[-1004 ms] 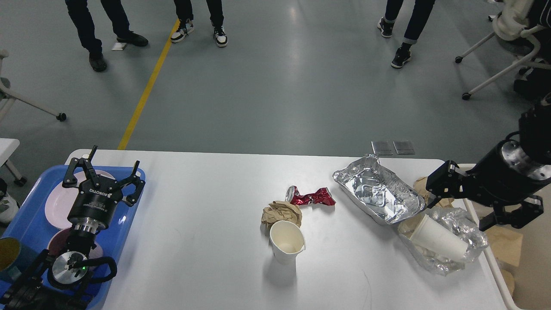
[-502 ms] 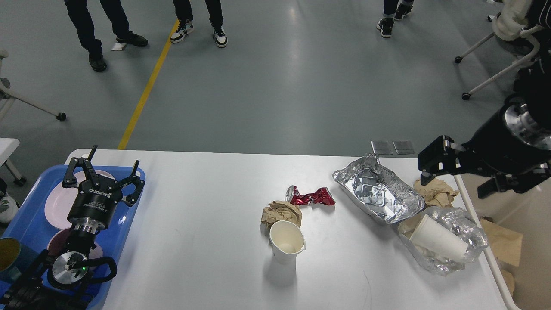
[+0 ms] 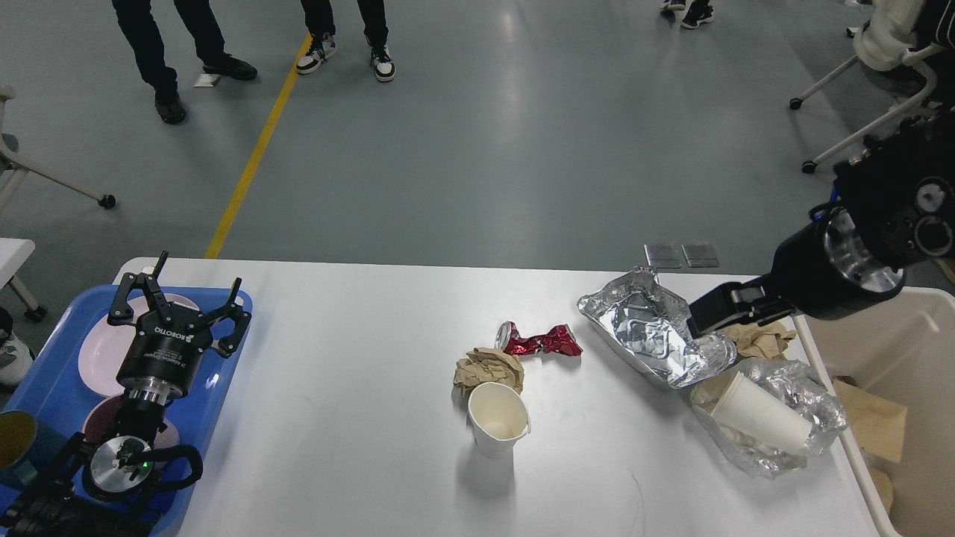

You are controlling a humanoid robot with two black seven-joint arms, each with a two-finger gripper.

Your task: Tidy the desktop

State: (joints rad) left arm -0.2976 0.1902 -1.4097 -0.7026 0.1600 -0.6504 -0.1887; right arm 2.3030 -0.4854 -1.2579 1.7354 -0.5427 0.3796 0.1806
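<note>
Desktop counter (image 3: 358,388) fills the near view, littered mid-right with an upright paper cup (image 3: 498,426), crushed red can (image 3: 539,341) and foil tray (image 3: 656,337). Right gripper (image 3: 709,313) reaches high over the foil, near the bin (image 3: 895,350), its fingers unreadable. Left gripper (image 3: 179,298) hangs spread, empty, above the blue tray (image 3: 45,350).

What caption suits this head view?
Right gripper reaches toward foil tray; cups, crushed can litter desktop.
</note>
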